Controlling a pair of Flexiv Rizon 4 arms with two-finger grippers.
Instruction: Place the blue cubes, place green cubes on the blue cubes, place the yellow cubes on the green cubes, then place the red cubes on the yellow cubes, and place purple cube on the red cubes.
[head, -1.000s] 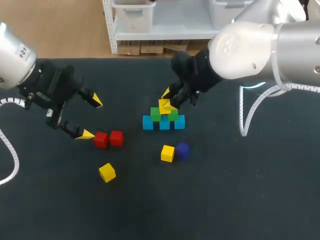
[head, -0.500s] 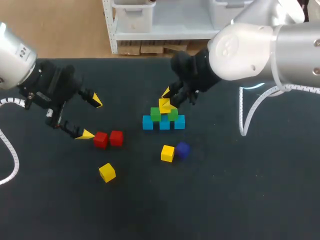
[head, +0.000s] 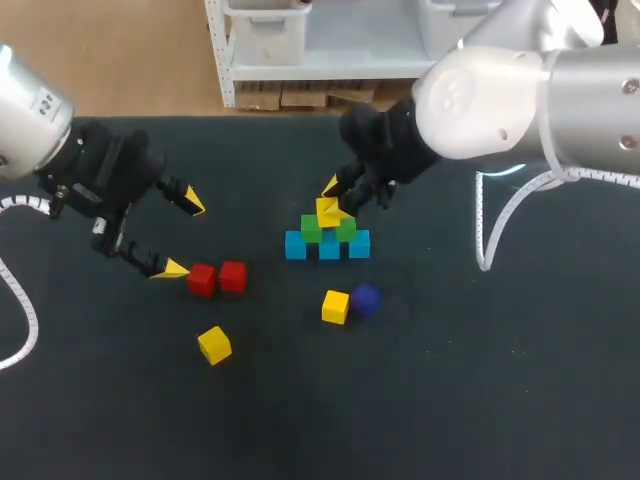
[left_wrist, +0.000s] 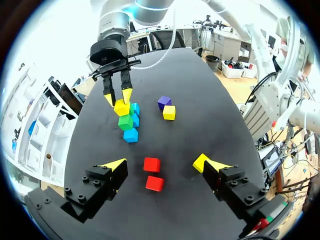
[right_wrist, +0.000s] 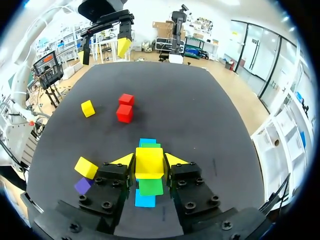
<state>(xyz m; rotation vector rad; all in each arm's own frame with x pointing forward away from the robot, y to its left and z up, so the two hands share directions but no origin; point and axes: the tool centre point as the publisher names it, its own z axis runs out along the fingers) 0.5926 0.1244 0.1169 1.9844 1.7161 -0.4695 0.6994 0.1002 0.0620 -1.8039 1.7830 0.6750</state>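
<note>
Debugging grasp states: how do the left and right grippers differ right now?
The left gripper is open and holds nothing; the right gripper is shut on a yellow cube. The left gripper is beside the two red cubes, away from the stack; the right gripper is at the stack, holding its cube over the green cubes. Both have two yellow-tipped fingers.

A: Your right claw (head: 335, 200)?
B: Clamped on the yellow cube (head: 328, 212), atop green cubes (head: 311, 229), blue cubes (head: 329, 246) beneath.
A: Your left claw (head: 184, 237)?
B: Spread wide, one tip beside the red cubes (head: 217, 277).
</note>
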